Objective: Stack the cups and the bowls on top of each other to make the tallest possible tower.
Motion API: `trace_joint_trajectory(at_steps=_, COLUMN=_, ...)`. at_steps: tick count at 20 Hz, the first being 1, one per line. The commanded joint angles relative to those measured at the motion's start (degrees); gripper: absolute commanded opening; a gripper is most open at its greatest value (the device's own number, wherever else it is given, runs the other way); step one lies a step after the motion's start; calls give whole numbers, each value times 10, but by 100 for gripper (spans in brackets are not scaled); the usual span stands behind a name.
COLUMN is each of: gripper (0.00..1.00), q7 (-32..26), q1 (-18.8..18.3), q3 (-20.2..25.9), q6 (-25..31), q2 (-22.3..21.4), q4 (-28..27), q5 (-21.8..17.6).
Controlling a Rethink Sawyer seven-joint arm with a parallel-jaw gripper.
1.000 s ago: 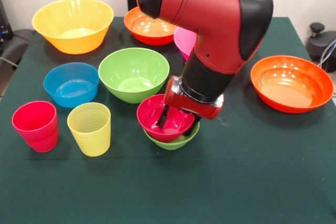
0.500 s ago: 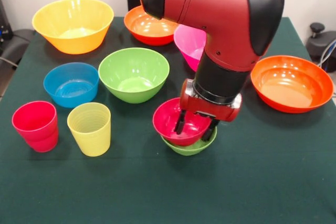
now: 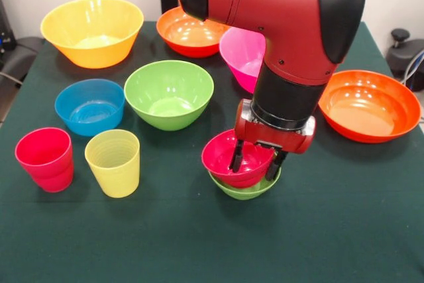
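My gripper (image 3: 256, 162) reaches down over a red bowl (image 3: 224, 154) that is nested in a small light-green bowl (image 3: 246, 193), a short tower near the table's middle. One finger (image 3: 236, 156) is inside the red bowl and the other is outside its right rim, so the open jaws have the wall between them. The red cup (image 3: 45, 159) and the yellow cup (image 3: 113, 162) stand upright at the front left. A blue bowl (image 3: 89, 105) and a green bowl (image 3: 169, 94) sit behind them.
A large yellow-orange bowl (image 3: 91, 31) is at the back left, with an orange bowl (image 3: 189, 33) beside it. A pink bowl (image 3: 240, 54) is tilted behind the arm. A wide orange bowl (image 3: 368, 104) is at the right. The green cloth table (image 3: 199, 243) fills the front.
My gripper has moved to the right and slightly nearer the camera. The red and light-green nested bowls have moved with it.
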Motion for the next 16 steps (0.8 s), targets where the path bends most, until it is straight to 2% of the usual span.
trace_joint_trajectory(at_steps=1, gripper=100, q7=10, q1=-16, q3=89, q6=-8, q2=0, q4=36, q5=-8)
trace_joint_trajectory(at_steps=9, gripper=100, q7=1, q1=-29, q3=116, q6=-37, q2=-1, q4=44, q5=-15)
trace_joint_trajectory(at_steps=16, gripper=100, q7=-3, q1=-46, q3=151, q6=-92, q2=0, q4=64, q5=-22)
